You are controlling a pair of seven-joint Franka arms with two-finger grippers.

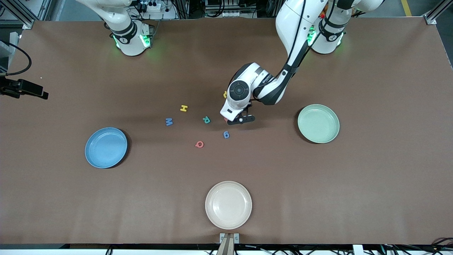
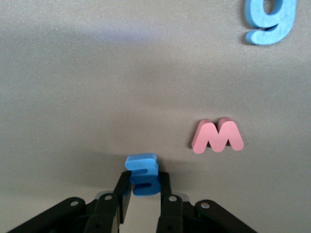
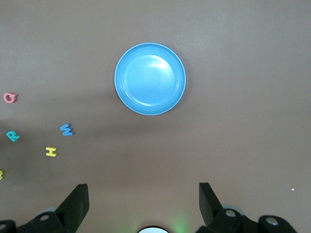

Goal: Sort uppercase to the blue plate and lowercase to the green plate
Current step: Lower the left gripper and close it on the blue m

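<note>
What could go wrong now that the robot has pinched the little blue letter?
The left gripper is shut on the blue e with its top sticking out past the fingertips, so it might slip out on the way to the green plate. The red w lies close beside it and could get bumped.

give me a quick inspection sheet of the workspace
surface: brown table, no spills seen
uppercase: M, H, R, Q loose mid-table, none plated
lowercase: e in the left gripper; w and g on the table; yellow letter partly hidden by the left arm
plates: blue plate and green plate hold nothing
clutter: cream plate, nearest the front camera
grippers: left gripper shut on e at table level; right gripper open, high over the table's left edge, waiting
cables: black cable at the right arm's end
surroundings: metal frame at the corners
</note>
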